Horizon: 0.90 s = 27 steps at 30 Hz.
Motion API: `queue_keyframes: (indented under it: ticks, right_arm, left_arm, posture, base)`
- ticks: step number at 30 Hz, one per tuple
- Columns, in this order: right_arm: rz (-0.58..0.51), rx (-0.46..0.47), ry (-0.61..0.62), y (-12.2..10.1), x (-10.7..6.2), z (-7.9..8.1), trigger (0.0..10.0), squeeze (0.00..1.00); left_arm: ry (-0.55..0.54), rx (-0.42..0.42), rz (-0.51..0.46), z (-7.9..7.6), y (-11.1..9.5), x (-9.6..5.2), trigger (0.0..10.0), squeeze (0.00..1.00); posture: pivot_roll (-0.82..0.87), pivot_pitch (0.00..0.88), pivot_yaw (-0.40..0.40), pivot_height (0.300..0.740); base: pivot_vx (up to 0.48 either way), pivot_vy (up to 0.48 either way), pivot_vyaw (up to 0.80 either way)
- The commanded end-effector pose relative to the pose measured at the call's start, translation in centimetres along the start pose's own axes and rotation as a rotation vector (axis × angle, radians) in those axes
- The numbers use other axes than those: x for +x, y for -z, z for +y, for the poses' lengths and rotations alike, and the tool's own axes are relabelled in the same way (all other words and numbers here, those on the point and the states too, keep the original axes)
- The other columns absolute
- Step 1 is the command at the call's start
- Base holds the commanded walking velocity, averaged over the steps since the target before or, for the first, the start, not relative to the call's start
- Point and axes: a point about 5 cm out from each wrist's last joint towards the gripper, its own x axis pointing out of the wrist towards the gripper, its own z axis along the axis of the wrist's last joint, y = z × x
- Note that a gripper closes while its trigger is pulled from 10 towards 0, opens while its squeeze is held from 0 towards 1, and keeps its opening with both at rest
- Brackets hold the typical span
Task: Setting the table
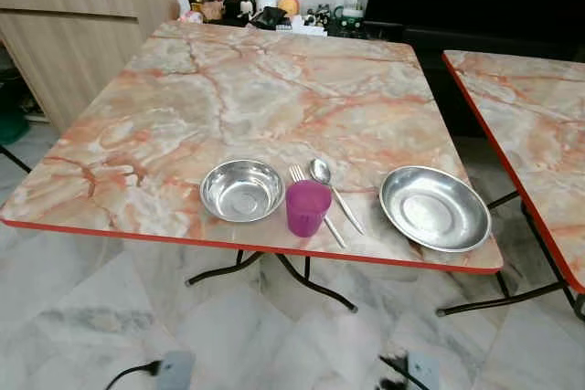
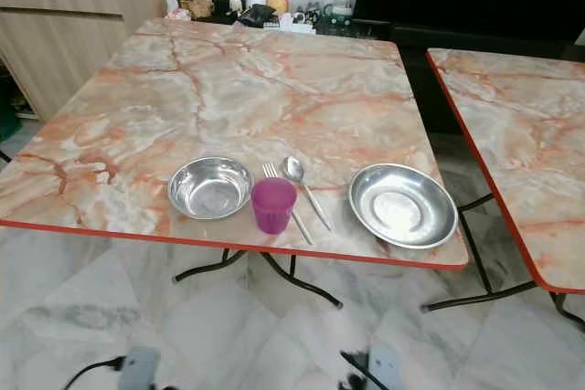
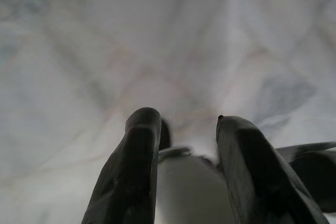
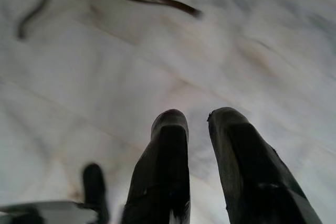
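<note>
A marble-patterned table with a red edge stands before me. Near its front edge lie a steel bowl, a purple cup, a fork, a spoon and a shallow steel plate. The cup stands in front of the fork and hides part of it. Both arms hang low over the pale marble floor, below the table. My left gripper is open with only floor between its fingers. My right gripper also holds nothing, its fingers a narrow gap apart.
A second table of the same pattern stands close on the right, with a gap between the two. A wooden cabinet is at the back left. Small jars and clutter sit beyond the far edge. Black curved table legs reach over the floor.
</note>
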Motion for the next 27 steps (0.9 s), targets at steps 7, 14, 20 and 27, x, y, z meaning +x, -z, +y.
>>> queue_keyframes:
  ticks: [7, 14, 20, 27]
  right_arm:
    - [0.039, 0.023, 0.024, 1.1, -0.3, -1.0, 10.0, 0.0]
    - [0.038, 0.022, 0.017, 1.0, -0.3, -0.7, 10.0, 0.0]
    - [0.02, 0.008, 0.0, 0.1, 0.0, 0.0, 10.0, 0.0]
    - [-0.034, 0.044, -0.019, -1.1, 0.3, 1.0, 10.0, 0.0]
  left_arm:
    - [-0.031, -0.012, 0.007, 0.8, 0.6, -0.3, 10.0, 0.0]
    - [-0.063, -0.02, -0.054, 1.8, -0.7, -0.3, 10.0, 0.0]
    - [-0.049, -0.014, -0.069, 1.7, -1.6, -0.1, 10.0, 0.0]
    - [-0.042, 0.008, -0.057, 2.0, -2.0, 0.0, 10.0, 0.0]
  posture:
    - [0.18, 0.14, -0.117, 0.74]
    - [0.19, 0.101, -0.099, 0.74]
    - [0.19, 0.043, -0.083, 0.74]
    - [0.16, 0.0, -0.048, 0.74]
  base:
    - [0.0, 0.0, 0.0]
    - [0.0, 0.0, 0.0]
    - [0.0, 0.0, 0.0]
    - [0.0, 0.0, 0.0]
